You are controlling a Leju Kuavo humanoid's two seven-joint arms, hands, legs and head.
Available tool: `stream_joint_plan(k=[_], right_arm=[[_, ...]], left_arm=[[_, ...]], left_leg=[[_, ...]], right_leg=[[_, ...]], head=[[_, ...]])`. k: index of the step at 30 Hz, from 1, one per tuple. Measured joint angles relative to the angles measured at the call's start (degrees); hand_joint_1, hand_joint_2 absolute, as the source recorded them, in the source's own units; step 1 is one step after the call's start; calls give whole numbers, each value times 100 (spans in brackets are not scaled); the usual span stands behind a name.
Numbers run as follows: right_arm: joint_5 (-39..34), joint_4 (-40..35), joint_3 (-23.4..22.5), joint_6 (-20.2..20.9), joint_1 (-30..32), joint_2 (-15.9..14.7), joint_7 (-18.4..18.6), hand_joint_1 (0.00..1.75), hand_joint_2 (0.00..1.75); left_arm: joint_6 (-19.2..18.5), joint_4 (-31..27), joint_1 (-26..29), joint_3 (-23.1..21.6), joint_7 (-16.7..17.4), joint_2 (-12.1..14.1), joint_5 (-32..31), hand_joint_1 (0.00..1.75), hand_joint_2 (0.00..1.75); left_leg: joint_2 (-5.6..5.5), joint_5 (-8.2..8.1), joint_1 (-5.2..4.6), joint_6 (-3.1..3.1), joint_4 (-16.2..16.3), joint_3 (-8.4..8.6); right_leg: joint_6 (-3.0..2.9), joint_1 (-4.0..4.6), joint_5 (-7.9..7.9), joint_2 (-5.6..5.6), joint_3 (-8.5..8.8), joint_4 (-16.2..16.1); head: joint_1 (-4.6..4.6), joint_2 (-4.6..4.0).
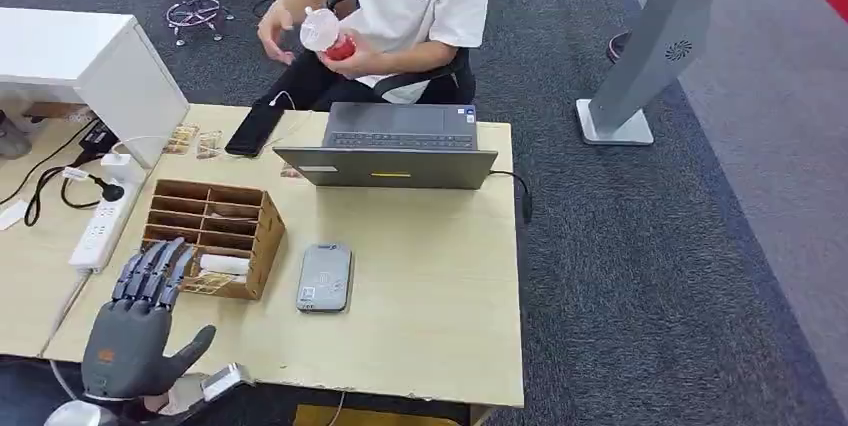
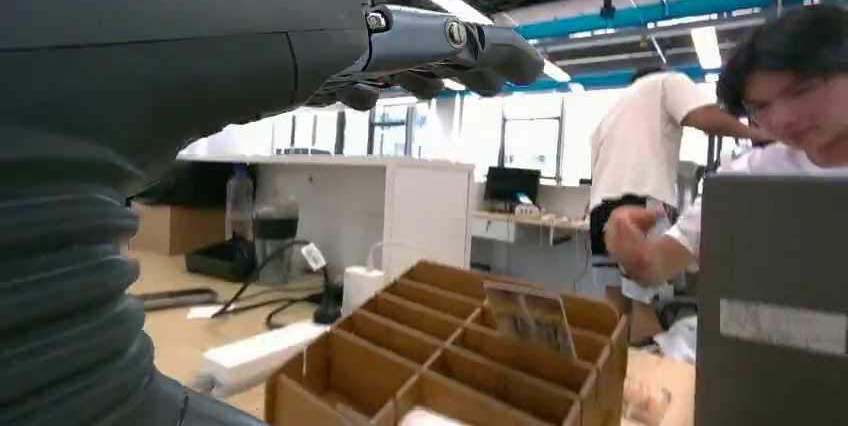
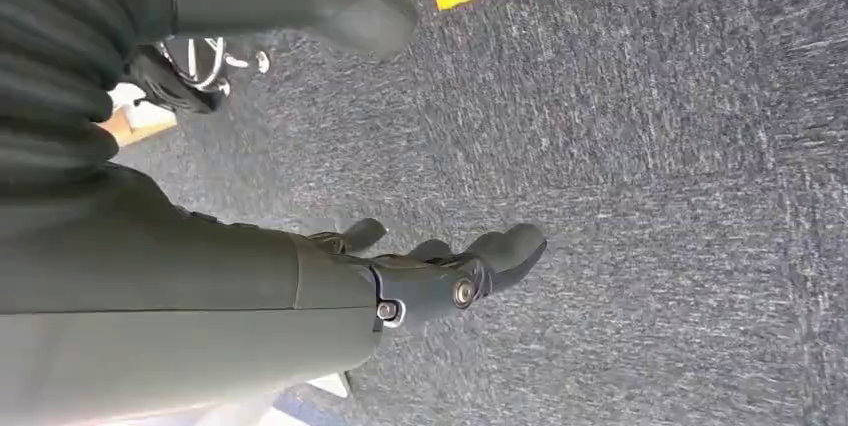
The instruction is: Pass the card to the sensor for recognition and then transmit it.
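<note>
The left hand (image 1: 140, 321) sits at the lower left of the head view, above the near edge of the bench (image 1: 430, 286). Its fingers are extended and spread apart, the thumb out to the side, and it holds nothing. The fingertips (image 1: 165, 258) overlap the near left corner of the cardboard divider box (image 1: 215, 236). A white card (image 1: 224, 264) lies in the front row of that box, just right of the fingertips. The grey sensor (image 1: 325, 276) lies flat on the bench just right of the box, near frame centre.

In the left wrist view, the left hand's fingers (image 2: 470, 46) extend above the box compartments (image 2: 470, 346) without contact.

The right hand (image 3: 440, 271) hangs over grey carpet (image 3: 650, 196), fingers loosely curled and apart, holding nothing.

An open laptop (image 1: 390, 161) stands at the far edge of the bench. A seated person (image 1: 400, 6) behind it holds a bottle (image 1: 325, 34). A white power strip (image 1: 100, 226) lies at the left.
</note>
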Motion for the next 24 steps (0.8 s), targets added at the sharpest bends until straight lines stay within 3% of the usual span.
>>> stream_joint_plan(k=[10, 18, 24], right_arm=[[35, 0, -44, 18, 1, 9, -4, 0, 175], [124, 0, -46, 20, 1, 15, 20, 0, 175], [203, 0, -46, 24, 0, 15, 57, 0, 175]], left_arm=[[-275, 26, 212, -20, 275, 203, -165, 0, 175], [-262, 83, 225, 48, 625, 378, -470, 0, 175], [-227, 258, 161, 260, 660, 391, -533, 0, 175]], left_leg=[[0, 1, 1, 0, 0, 0], [-1, 0, 0, 0, 0, 0], [-1, 1, 1, 0, 0, 0]], right_leg=[[0, 0, 0, 0, 2, 1], [0, 0, 0, -1, 1, 0], [0, 0, 0, -1, 2, 0]], head=[[-2, 0], [-2, 0], [-2, 0]])
